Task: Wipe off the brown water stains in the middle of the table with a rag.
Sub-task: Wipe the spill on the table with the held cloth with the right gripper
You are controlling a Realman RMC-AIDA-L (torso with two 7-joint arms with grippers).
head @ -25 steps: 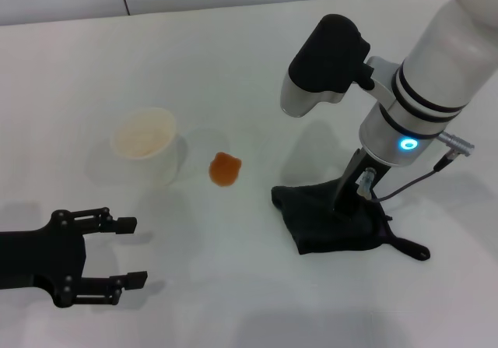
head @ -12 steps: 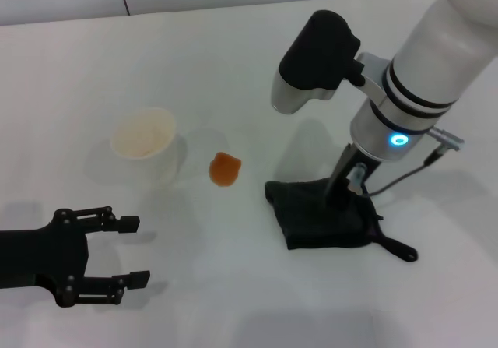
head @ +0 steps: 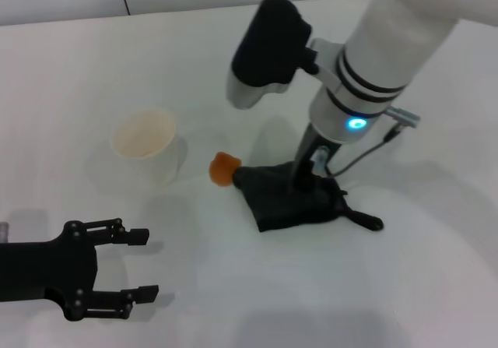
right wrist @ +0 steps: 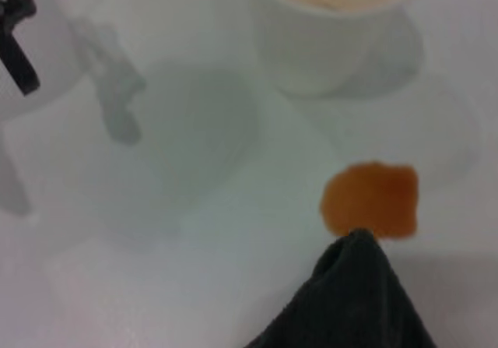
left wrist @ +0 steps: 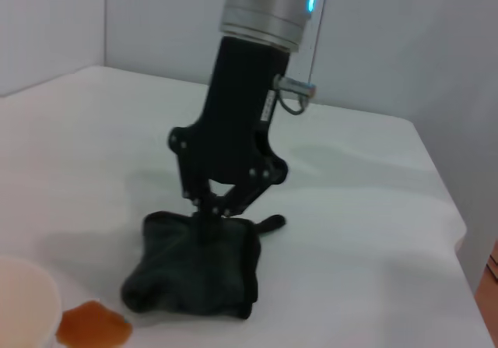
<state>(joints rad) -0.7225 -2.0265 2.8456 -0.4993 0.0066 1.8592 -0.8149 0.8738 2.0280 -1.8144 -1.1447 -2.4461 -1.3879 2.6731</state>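
Dragged leftward across the desk (head: 405,286), the rag (head: 284,196) now touches the brown water stains (head: 223,167); our right pincer (head: 302,183), clamped on its soft, limp middle folds, should grip there, left pincer (head: 132,264) idle, spread open.

Rag (right wrist: 354,301) cut off at wrist view's edge, right pincer (head: 305,183) tips buried in folds — left arm cropped
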